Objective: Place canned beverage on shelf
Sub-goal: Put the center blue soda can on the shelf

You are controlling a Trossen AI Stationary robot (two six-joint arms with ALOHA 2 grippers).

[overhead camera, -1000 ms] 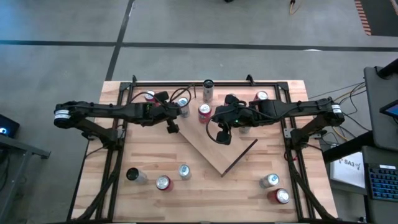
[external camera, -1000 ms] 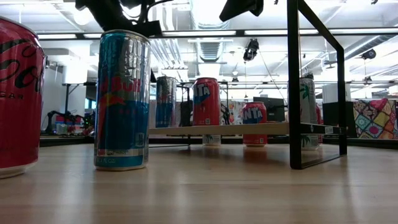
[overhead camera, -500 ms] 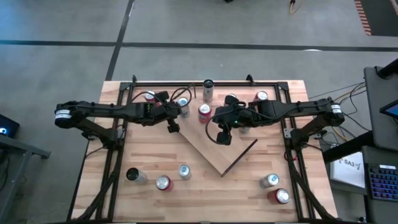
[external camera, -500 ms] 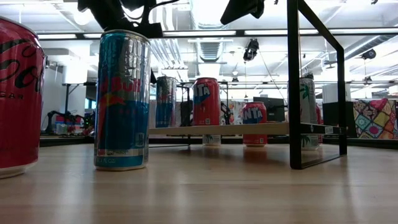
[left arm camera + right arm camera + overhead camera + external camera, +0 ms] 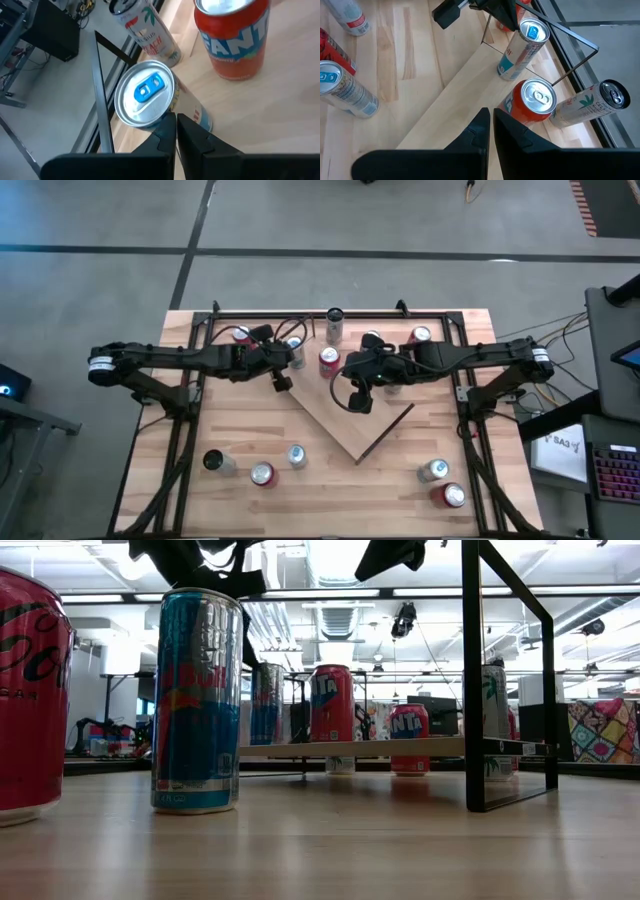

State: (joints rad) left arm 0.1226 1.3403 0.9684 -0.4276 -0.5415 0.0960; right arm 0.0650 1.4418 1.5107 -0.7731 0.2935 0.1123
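Observation:
The shelf [image 5: 352,426], a light-wood board set cornerwise, lies mid-table. An orange Fanta can [image 5: 328,361] and a silver can with a blue tab [image 5: 293,348] stand upright on its far corner. My left gripper [image 5: 282,382] hangs shut above that corner. In the left wrist view its tips [image 5: 176,121] show just before the blue-tab can [image 5: 146,98]. The right wrist view shows this gripper apart from that can. My right gripper [image 5: 360,402] hangs shut over the middle of the shelf [image 5: 445,115], and the orange can [image 5: 532,102] is beyond it. Neither gripper holds anything.
Several more cans stand on the tabletop: three near the front left [image 5: 262,473], two at the front right [image 5: 440,480], and others along the far edge [image 5: 333,322]. A black tube frame [image 5: 200,380] borders the table. A tall blue can [image 5: 197,700] stands close to the low camera.

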